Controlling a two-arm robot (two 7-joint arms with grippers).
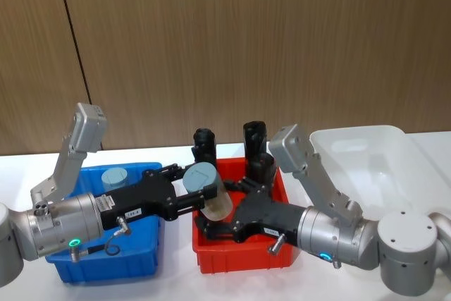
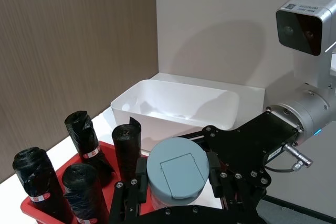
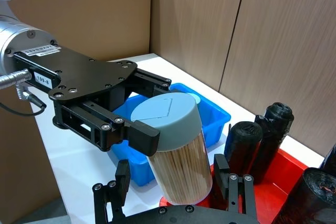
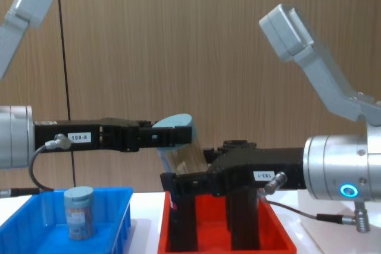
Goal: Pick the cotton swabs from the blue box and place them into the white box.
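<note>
My left gripper (image 1: 196, 185) is shut on a cotton swabs tub (image 1: 215, 204) by its pale blue lid end, holding it tilted in the air over the gap between the blue box (image 1: 106, 264) and the red bin. In the right wrist view my right gripper (image 3: 178, 188) stands open, one finger on each side of the tub's (image 3: 181, 169) lower body with small gaps. A second cotton swabs tub (image 1: 114, 177) stands upright in the blue box (image 4: 36, 197). The white box (image 1: 366, 151) sits at the far right.
A red bin (image 1: 239, 260) between the two boxes holds several upright black rolls (image 1: 204, 144); my right arm reaches across it. A wooden wall stands behind the white table (image 1: 176, 283).
</note>
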